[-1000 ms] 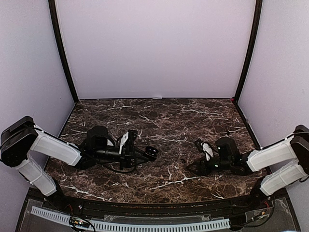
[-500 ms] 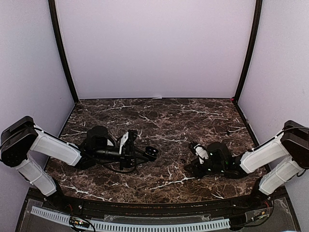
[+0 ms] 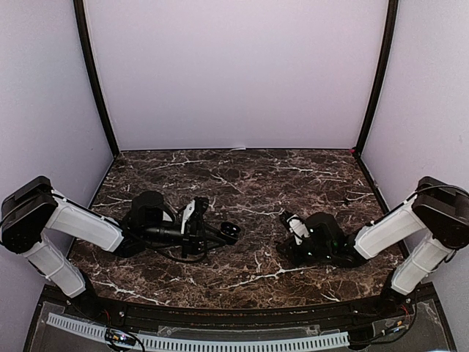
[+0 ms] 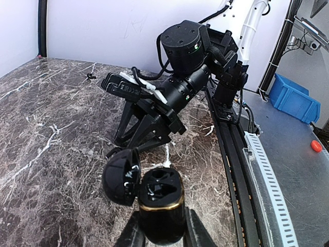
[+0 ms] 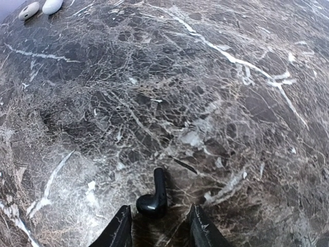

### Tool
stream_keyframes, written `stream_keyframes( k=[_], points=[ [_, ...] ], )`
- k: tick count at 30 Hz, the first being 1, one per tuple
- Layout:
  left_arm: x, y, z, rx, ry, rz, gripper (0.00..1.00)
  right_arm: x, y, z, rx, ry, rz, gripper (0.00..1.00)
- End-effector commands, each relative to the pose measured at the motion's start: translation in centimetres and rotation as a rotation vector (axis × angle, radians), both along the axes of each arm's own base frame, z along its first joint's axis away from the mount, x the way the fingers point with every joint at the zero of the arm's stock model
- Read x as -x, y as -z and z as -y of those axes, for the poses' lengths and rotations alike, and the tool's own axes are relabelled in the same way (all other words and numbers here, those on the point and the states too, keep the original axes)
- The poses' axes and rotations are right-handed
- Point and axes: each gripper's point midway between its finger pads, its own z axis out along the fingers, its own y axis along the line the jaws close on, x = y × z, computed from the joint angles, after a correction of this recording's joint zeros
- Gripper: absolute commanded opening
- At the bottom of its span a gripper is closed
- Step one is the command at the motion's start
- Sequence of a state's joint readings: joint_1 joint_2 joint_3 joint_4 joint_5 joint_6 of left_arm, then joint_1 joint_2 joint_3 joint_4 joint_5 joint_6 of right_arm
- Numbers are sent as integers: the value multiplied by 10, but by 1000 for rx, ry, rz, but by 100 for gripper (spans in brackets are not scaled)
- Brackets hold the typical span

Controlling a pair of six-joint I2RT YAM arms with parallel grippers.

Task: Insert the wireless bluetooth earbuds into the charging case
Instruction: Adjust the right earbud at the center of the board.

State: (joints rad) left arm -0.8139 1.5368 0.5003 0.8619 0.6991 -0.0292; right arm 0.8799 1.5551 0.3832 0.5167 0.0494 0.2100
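My left gripper is shut on a black charging case with a gold rim. It holds the case upright well above the table, with the lid swung open to the left. In the top view the case sits left of centre. A black earbud with a short stem lies on the marble. My right gripper is open, low over the table, with a finger on each side of the bud and not touching it. In the top view my right gripper points left, and the bud is hidden under it.
Two small white oval objects lie on the marble table at the far top left of the right wrist view. Purple walls close off the back and sides. A white cable track runs along the near edge.
My right arm has moved left and lower, bringing its open fingers around the black earbud. My left arm and the case have stayed still.
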Motion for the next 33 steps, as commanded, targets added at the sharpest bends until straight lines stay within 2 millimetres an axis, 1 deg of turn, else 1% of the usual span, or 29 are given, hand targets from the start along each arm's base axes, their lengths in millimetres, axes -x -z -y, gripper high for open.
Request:
stream_keyframes(
  k=[1, 5, 7, 8, 13, 15, 20, 22, 23, 24, 25, 26, 27, 28, 33],
  points=[
    [5, -8, 0, 15, 22, 21, 10, -3, 0, -10, 24, -18, 25, 35],
    [5, -9, 0, 14, 21, 22, 10, -4, 0, -10, 45, -13, 43, 33],
    [5, -9, 0, 16, 22, 22, 10, -5, -1, -11, 57, -9, 52, 30],
    [5, -9, 0, 16, 23, 21, 10, -3, 7, -8, 85, -6, 40, 29],
    [5, -9, 0, 16, 21, 22, 10, -5, 13, -8, 127, 10, 51, 25],
    [5, -10, 0, 17, 21, 24, 10, -7, 15, -7, 145, 24, 52, 21],
    [5, -9, -1, 15, 21, 22, 10, -6, 9, -5, 130, 34, 64, 13],
    [5, -9, -1, 15, 22, 23, 10, -5, 7, -3, 122, 35, 66, 12],
    [5, -9, -1, 14, 21, 22, 10, -5, 0, -4, 103, 34, 76, 12],
    [5, -9, -1, 15, 22, 22, 10, -5, -5, -4, 91, 34, 83, 14],
    [5, -9, -1, 16, 22, 23, 10, -4, -7, -5, 84, 33, 86, 19],
    [5, -9, -1, 15, 21, 22, 10, -4, -9, -5, 80, 31, 88, 27],
    [5, -10, 0, 16, 22, 23, 10, -4, -10, -4, 77, 31, 87, 33],
    [5, -9, 0, 16, 22, 23, 10, -3, -10, -4, 77, 30, 86, 36],
    [5, -9, 0, 16, 23, 23, 10, -1, -7, 0, 69, 43, 77, 35]
  ],
)
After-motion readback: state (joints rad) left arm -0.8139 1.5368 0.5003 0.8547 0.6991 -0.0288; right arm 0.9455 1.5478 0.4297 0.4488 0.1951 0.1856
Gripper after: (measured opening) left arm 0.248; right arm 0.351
